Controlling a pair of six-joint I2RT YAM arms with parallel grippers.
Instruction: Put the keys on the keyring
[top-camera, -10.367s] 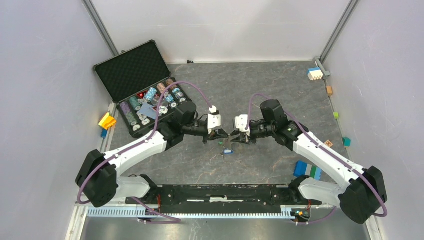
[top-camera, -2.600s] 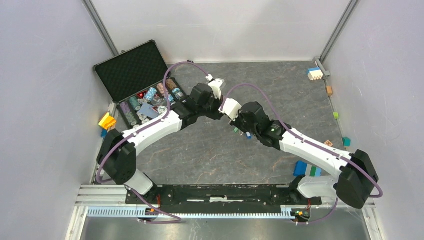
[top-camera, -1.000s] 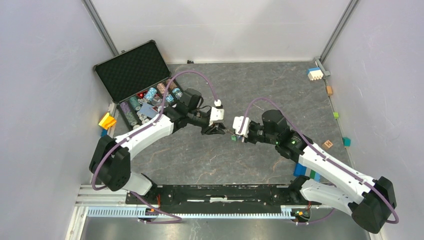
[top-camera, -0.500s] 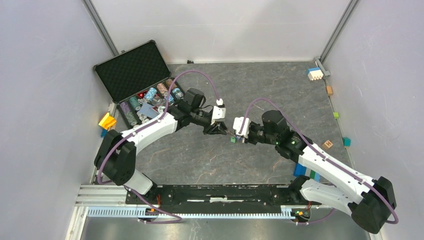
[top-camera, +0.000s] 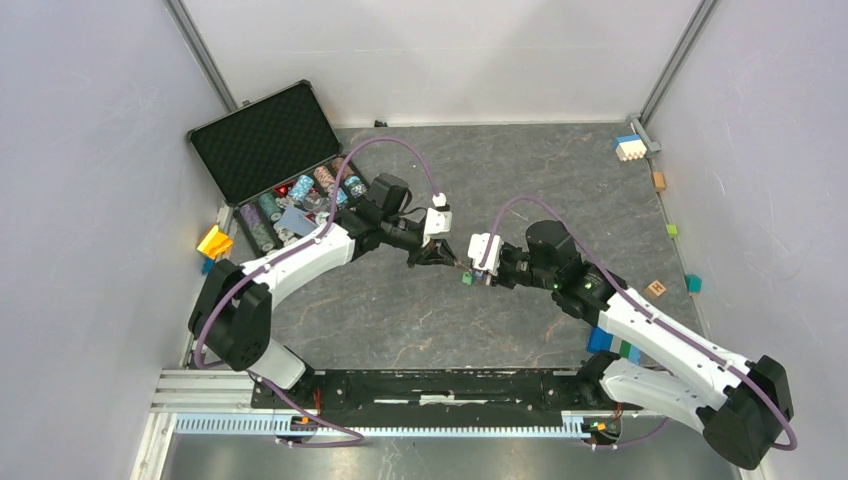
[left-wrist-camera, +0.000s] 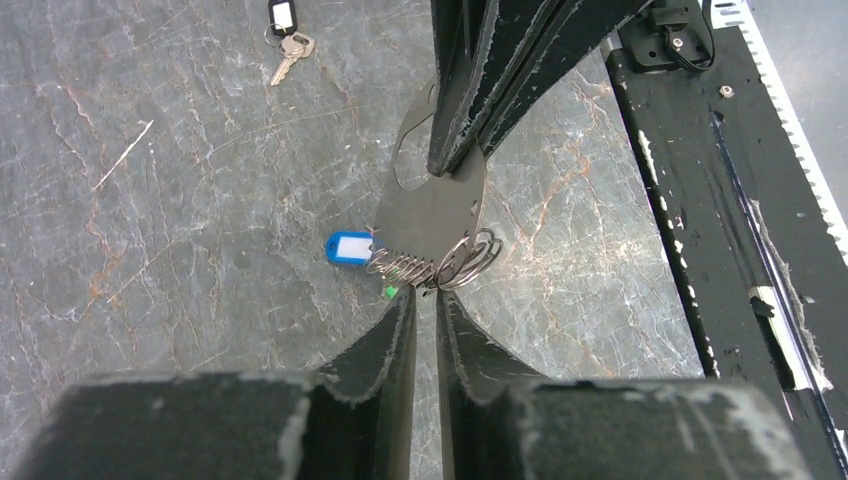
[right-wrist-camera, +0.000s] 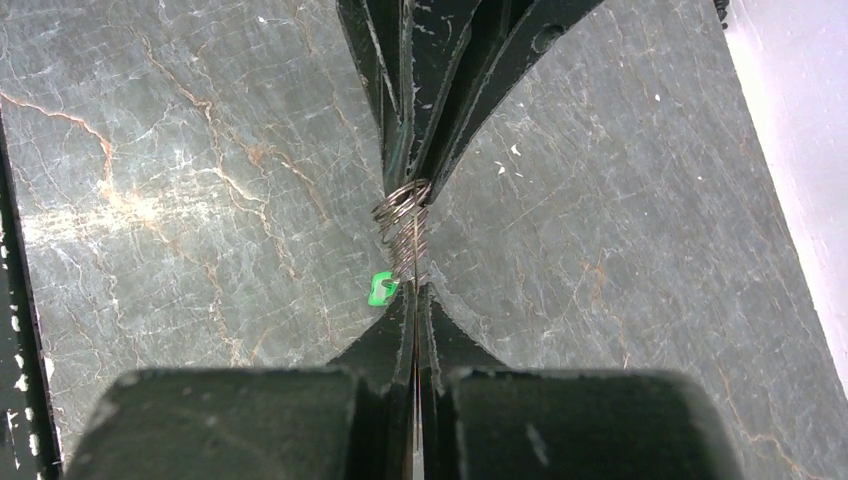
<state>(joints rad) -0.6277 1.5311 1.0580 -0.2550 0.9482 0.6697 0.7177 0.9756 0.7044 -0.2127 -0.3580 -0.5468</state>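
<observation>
Right hand (top-camera: 467, 272) clamps keyring (left-wrist-camera: 430, 215), left hand (top-camera: 444, 262) tip-to-tip; table (top-camera: 520, 170) edges far.

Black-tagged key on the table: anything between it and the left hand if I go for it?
Nothing visible blocks the small metal key with the black tag, lying on bare grey table. But the left hand is up against the dark-grey keyring held by the right hand; it should probably back off first.

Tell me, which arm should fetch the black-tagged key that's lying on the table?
Left, most likely. The right gripper is clamped shut on the keyring and holds it up; the left gripper only meets its coiled end, so it could pull away and reach the black-tagged key.
</observation>
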